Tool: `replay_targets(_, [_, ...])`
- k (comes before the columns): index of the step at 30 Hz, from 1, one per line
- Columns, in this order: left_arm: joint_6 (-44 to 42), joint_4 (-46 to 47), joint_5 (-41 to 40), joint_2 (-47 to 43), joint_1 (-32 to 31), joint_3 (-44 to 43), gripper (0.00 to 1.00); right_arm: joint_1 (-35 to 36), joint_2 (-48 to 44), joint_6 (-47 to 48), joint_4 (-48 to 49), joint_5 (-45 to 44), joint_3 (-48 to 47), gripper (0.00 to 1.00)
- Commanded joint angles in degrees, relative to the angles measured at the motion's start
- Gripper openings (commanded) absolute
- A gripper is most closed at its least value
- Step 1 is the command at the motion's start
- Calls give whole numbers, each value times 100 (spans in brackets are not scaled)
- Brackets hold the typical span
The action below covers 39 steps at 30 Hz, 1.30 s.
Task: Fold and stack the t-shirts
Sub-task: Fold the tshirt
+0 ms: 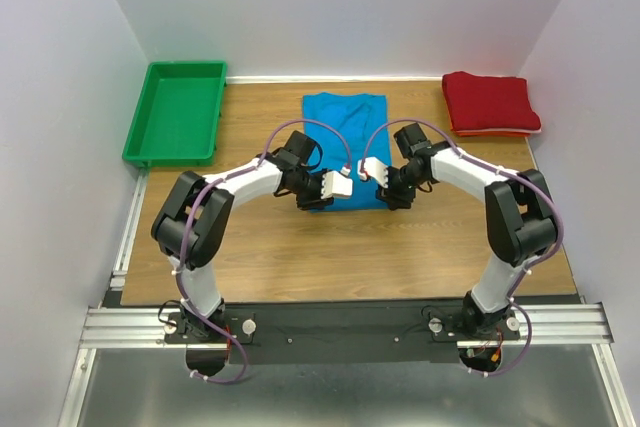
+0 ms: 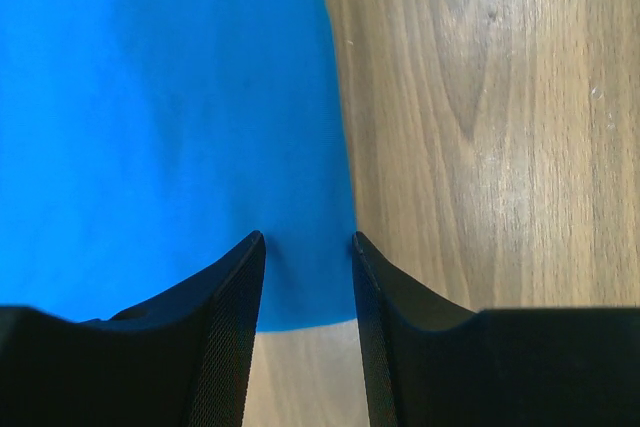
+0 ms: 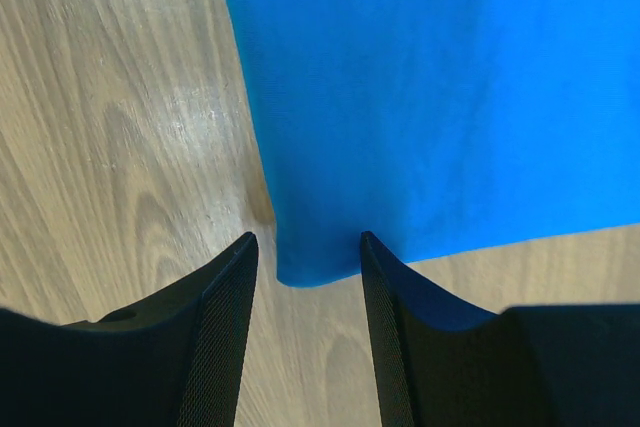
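Note:
The blue t-shirt (image 1: 345, 132) lies flat as a narrow folded rectangle in the middle of the table. My left gripper (image 1: 314, 201) is down at its near left corner. In the left wrist view that gripper (image 2: 308, 239) is open, and the blue t-shirt (image 2: 160, 117) lies flat between the fingers. My right gripper (image 1: 393, 197) is at the near right corner. It is open (image 3: 308, 237), and the corner of the blue t-shirt (image 3: 420, 87) reaches in between its fingers. The dark red t-shirt (image 1: 490, 102) sits folded at the back right.
A green tray (image 1: 140, 127) stands at the back left against the wall. White walls close the table on the left, back and right. Bare wood (image 1: 350, 257) lies between the blue shirt and the arm bases.

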<state>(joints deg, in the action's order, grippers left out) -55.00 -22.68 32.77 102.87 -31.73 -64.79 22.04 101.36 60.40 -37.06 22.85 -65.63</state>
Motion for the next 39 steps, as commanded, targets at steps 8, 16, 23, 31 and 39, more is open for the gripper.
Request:
replay_targets(8, [-133,-299,-113,541,-35,133,48,37,323,59,401,-61,533,47])
replay_targets(16, [-195,-631,-245,348,8,20,7,37,-1,-343,410,-176,455,1])
replay_targets(23, [-432,-1687,-376,225,404,-1579,0,-77,-213,-872,296,-272,-705,0])
replay_targets(31, [-222,-1722,-667,67,474,-1906,0,-113,-389,-1022,-142,-343,-1313,0])
replay_targets(39, [-230,-1941,-510,-1136,44,-702,0,273,-1486,-1021,-881,-220,-118,0])
